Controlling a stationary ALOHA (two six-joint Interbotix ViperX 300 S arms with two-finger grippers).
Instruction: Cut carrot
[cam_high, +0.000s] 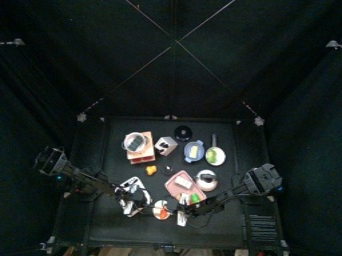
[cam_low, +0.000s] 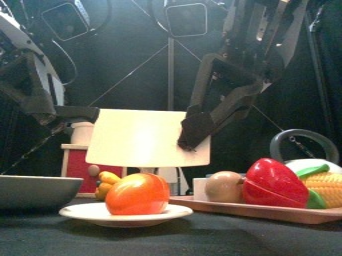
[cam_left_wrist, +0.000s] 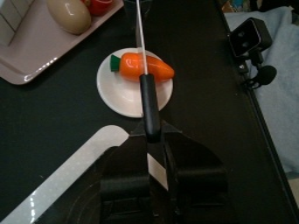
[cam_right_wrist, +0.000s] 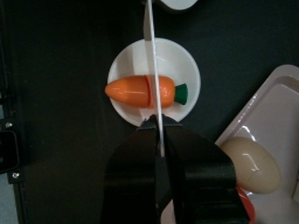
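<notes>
No cut made yet: carrot seen whole on white plate. Knife clamped in narrowed left gripper, blade held over plate. Thin blade pinched likewise in right gripper. Slicing left.

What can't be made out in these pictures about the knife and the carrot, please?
Top view: the carrot is too small to read.
Left wrist view: the knife, seen edge-on, covers the carrot's seam and hides any cut.
Front view: whether the blade is over the carrot or behind it does not show.

Knife blade runs off the left wrist view's edge
</notes>
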